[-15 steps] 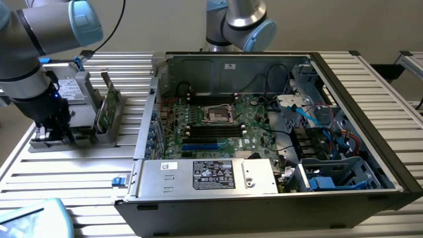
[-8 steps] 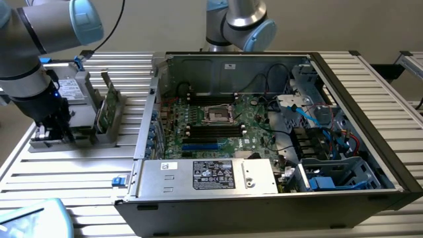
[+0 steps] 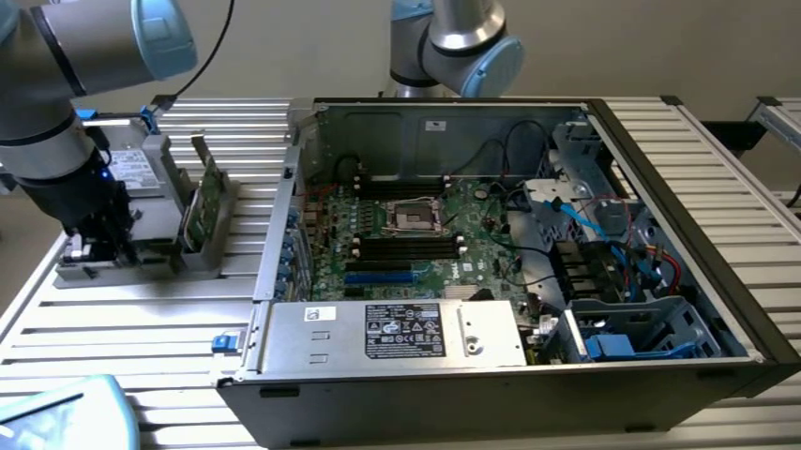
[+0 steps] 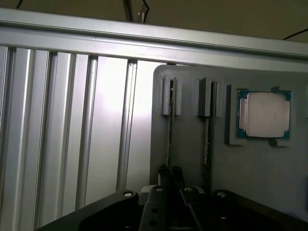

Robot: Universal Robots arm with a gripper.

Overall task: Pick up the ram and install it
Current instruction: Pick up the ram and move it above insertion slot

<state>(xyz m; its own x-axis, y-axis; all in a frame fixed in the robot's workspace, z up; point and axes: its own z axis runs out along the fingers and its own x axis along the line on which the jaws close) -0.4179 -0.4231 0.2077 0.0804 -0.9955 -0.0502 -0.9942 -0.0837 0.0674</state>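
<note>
Seemingly the jaws, set narrow, pinch the ram (image 4: 169, 139), which stands edge-on in the grey holder (image 4: 188, 144) on the bench (image 4: 48, 144). A straight, square lift should avoid binding.

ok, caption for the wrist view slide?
Gripper closed on the thin dark-green ram stick standing in the grey slotted holder, beside a square silver processor chip.

No legible text; print on power-supply label (image 3: 404, 330) unreadably small.

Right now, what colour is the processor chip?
Silver lid, green edge: the processor chip shows best in the wrist view.
</note>
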